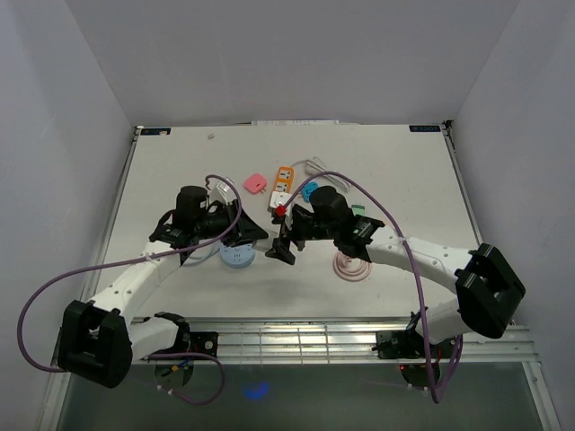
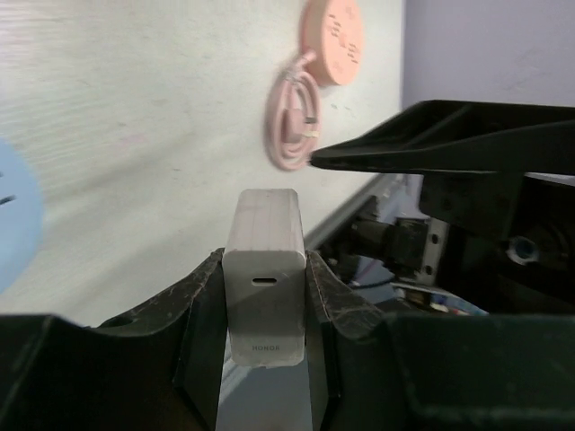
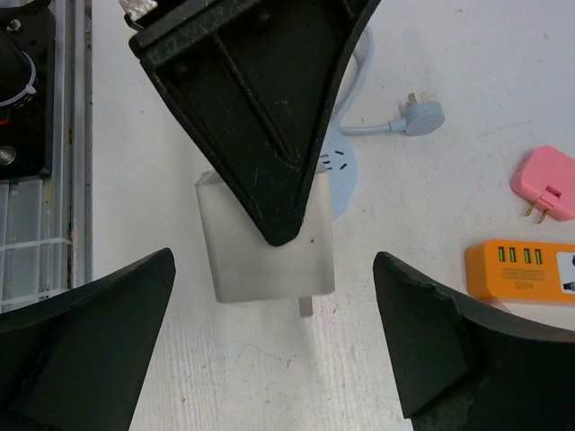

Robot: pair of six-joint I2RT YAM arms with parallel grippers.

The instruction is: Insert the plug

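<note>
1. Right now I am holding the white charger in the left hand. Its two fingers are pinching the flat sides, and the USB port is facing the wrist camera, so the prongs are pointing away from that hand.
2. I am keeping the right hand spread wide and gripping nothing. It is flanking the charger from the opposite side, which I judge leaves it ready to steady or retake the charger.
3. The charger is hovering near and above the blue round power strip, which I take to be the target socket. One prong is showing at its lower edge; it is not touching the table.
4. An orange power strip, a pink adapter and a blue plug are lying further off. A pink round power strip and its coiled cable are well apart.
5. One left finger is covering much of the charger in the right wrist view, and the two hands are crowding each other, so I am expecting a risk of a bump.
</note>
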